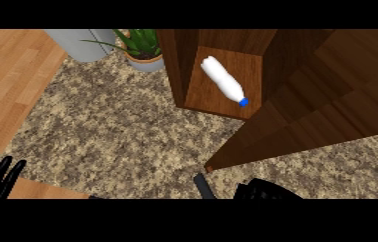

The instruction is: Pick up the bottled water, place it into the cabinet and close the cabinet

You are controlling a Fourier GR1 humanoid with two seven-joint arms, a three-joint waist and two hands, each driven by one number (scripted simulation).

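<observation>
I can read no text, label, brand, number or sign anywhere in my view. The bottled water (pixel 222 80) in the cabinet (pixel 253 70) is the one thing that might carry a label, and I see only its plain white body and blue cap, with no lettering.

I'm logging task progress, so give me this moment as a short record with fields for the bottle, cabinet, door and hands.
bottle: bottled water lies on its side inside the cabinet, blue cap toward the view's lower right
door: cabinet door open
left hand: open, resting at the lower left edge
right hand: at the lower edge, near the door's bottom corner
left to do: close the door
</observation>
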